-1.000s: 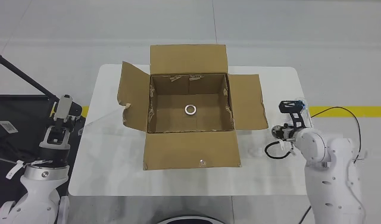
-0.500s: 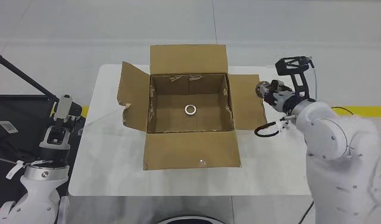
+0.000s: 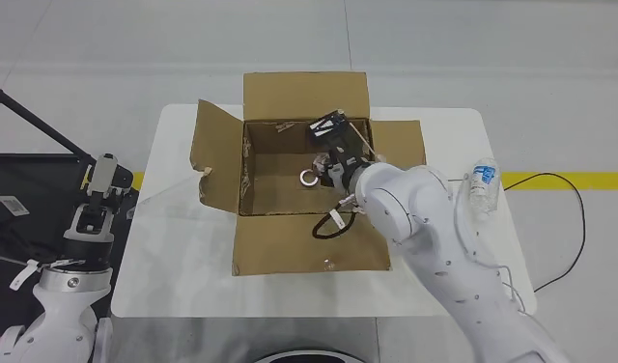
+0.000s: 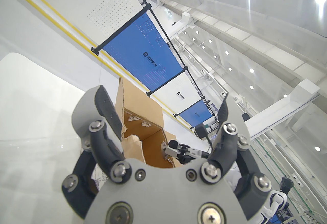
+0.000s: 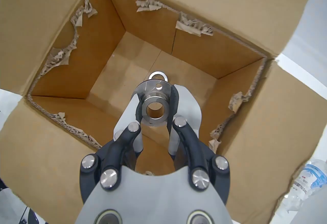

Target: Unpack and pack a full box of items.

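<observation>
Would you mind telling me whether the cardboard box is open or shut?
Open: all four flaps of the cardboard box are spread outward, floor visible.

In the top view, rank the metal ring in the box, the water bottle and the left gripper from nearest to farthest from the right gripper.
1. Metal ring, on the box floor, just beside the right gripper, which holds a metal flange.
2. Water bottle, on the table beyond the box's right flap.
3. Left gripper, off the table's left edge.

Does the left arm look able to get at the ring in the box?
Probably not: the left gripper sits off the table, the box flap and wall stand between, and the right gripper, holding a metal flange, hangs over the ring.
</observation>
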Motion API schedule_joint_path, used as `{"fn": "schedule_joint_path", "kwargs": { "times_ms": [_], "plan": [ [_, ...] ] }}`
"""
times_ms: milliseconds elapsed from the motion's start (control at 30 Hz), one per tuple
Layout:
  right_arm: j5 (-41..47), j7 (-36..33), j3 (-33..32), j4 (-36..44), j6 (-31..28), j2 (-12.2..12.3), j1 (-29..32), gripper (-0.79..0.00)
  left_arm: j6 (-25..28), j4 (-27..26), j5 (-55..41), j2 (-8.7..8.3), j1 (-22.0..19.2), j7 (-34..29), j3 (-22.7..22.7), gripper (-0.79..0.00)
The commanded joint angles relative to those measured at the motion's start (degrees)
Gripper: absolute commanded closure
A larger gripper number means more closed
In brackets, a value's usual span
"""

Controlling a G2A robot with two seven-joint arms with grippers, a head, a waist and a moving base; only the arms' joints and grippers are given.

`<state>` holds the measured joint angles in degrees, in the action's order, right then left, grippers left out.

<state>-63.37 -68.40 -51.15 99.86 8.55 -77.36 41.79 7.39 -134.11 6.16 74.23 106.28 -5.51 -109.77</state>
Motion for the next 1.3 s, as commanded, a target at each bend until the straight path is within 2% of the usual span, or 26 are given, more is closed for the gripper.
{"fn": "schedule_joint_path", "kwargs": {
  "times_ms": [0,267,600,833,933,1000,1267],
  "plan": [
    [0.08,0.22,1.36,-3.05,-0.38,-0.38,-0.73,0.0,0.0,0.0,0.0,0.0,0.0,0.0,0.0,-0.785],
    [0.27,1.55,7.26,-16.78,-1.63,-2.58,-3.83,0.0,0.0,0.0,0.0,0.0,0.0,0.0,0.0,-0.785],
    [-1.66,2.63,12.05,-26.59,-1.69,-5.23,-6.87,-0.015,0.0,0.0,0.0,0.0,0.0,0.0,0.0,-0.785],
    [-2.16,2.38,12.34,-29.27,-2.41,-6.21,-7.81,-0.252,0.0,0.0,0.0,0.0,0.0,0.0,0.0,-0.785],
    [-2.33,1.99,11.85,-29.36,-2.84,-6.34,-7.81,-0.28,0.0,0.0,0.0,0.0,0.0,0.0,0.0,-0.785],
    [-2.62,1.57,11.41,-29.0,-3.06,-6.34,-7.63,-0.336,0.0,0.0,0.0,0.0,0.0,0.0,0.0,-0.785],
    [-4.54,0.26,6.01,-21.49,-3.65,-5.01,-5.57,-0.376,0.0,0.0,0.0,0.0,0.0,0.0,0.0,-0.785]
  ]
}}
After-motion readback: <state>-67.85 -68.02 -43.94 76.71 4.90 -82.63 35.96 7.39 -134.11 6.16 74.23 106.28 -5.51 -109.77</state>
